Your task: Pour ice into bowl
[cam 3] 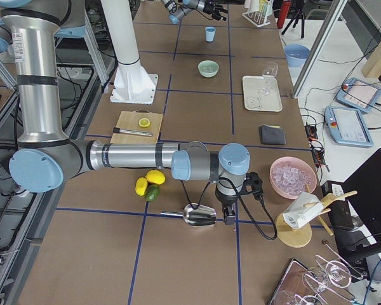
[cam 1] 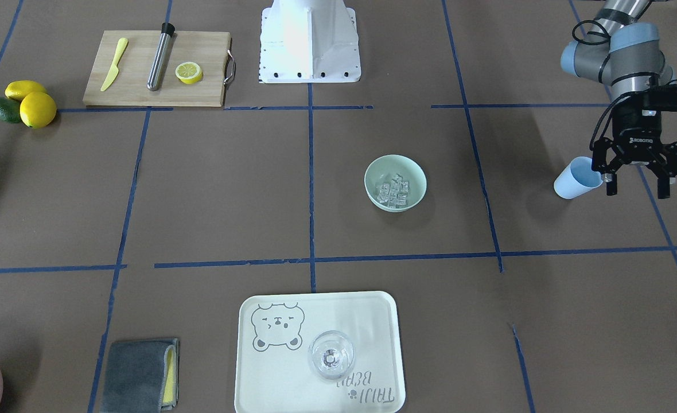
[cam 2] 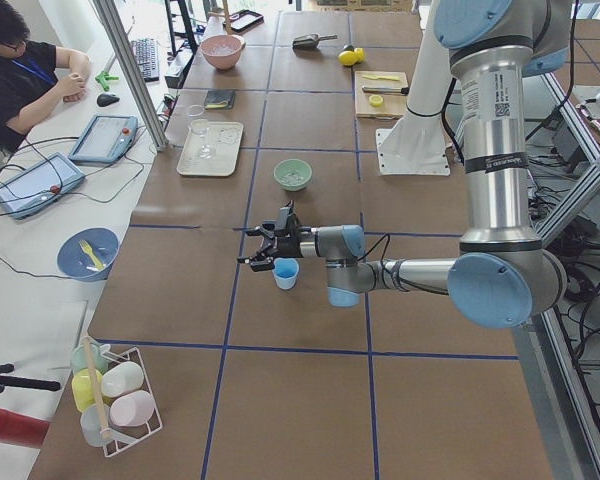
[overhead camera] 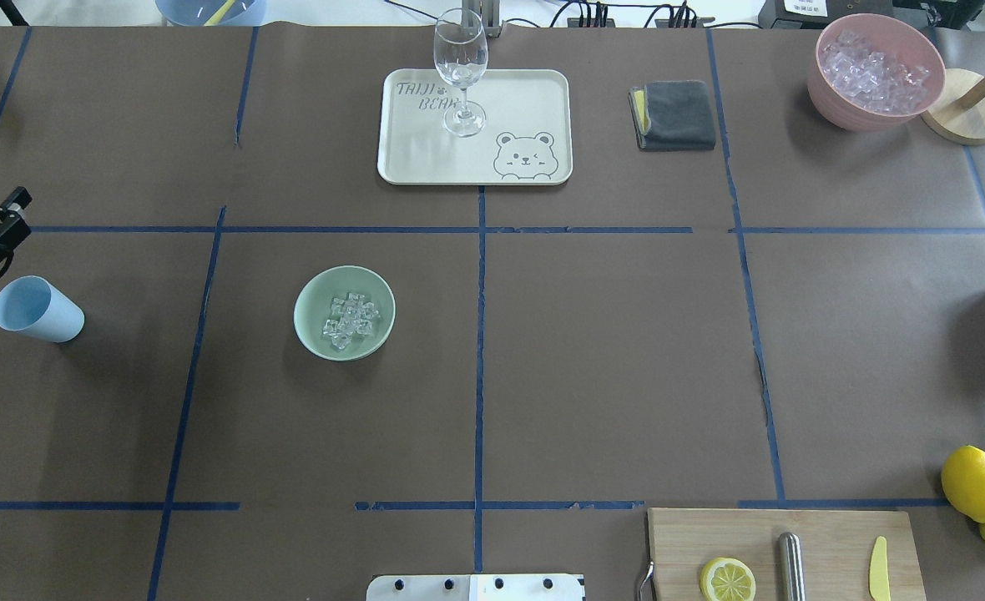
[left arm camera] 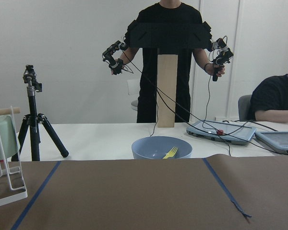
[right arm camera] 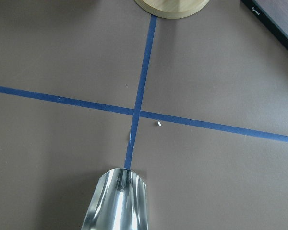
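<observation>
— Where is the ice to be found?

— The ice is seen heaped in the bottom of the mint-green bowl, below the rim. The bowl is set upright on the brown table. In the overhead view it lies in the left half, between the middle tape line and the light blue cup at the far left.

— How is the left gripper held?

— The left gripper is held above the table, near the cup and apart from it. Its jaws are spread wide, and nothing is gripped between them. The cup is stood upright, mouth up.

— And the right gripper?

— The right gripper is seen only from the side, high over the right end of the table and near a metal scoop. The scoop's polished body is shown at the bottom of the right wrist view. The fingers are not shown there, so it cannot be told how far the jaws are parted, but the scoop is not gripped.

— What else is laid out?

— Along the far edge in the overhead view, a wine glass is stood on a cream tray printed with a bear. A folded grey cloth is laid to its right. A pink container of crushed ice is placed in the far right corner. At the near right, a lemon half is set on a wooden cutting board.
</observation>
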Controlling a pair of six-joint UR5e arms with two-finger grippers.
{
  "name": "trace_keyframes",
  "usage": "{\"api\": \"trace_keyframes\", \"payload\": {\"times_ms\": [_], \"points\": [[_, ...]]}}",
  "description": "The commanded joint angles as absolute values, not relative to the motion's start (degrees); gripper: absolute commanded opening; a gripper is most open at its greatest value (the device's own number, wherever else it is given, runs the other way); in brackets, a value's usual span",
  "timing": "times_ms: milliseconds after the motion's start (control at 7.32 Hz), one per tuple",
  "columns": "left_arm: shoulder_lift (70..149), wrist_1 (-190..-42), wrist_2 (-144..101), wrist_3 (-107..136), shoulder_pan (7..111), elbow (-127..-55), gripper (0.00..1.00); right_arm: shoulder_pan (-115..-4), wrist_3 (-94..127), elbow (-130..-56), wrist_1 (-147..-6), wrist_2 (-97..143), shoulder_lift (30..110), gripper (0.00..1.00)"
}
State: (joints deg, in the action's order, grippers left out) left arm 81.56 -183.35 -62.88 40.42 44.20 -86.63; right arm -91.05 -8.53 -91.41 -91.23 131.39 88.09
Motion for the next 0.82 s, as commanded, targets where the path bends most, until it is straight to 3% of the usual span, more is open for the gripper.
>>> {"api": "trace_keyframes", "payload": {"times_ms": [0,273,683], "points": [[81.6,-176.5,-85.2,27.0,59.7,-88.5,1.00,-91.1,-8.5,-91.7,-91.2,131.4,88.2,1.00],[82.3,-156.1,-99.2,17.2,71.8,-96.2,1.00,-91.1,-8.4,-92.3,-87.1,131.7,88.8,1.00],[85.1,-127.5,-115.3,10.5,84.8,-98.1,1.00,-91.1,-6.2,-93.2,-80.1,132.1,89.5,1.00]]}}
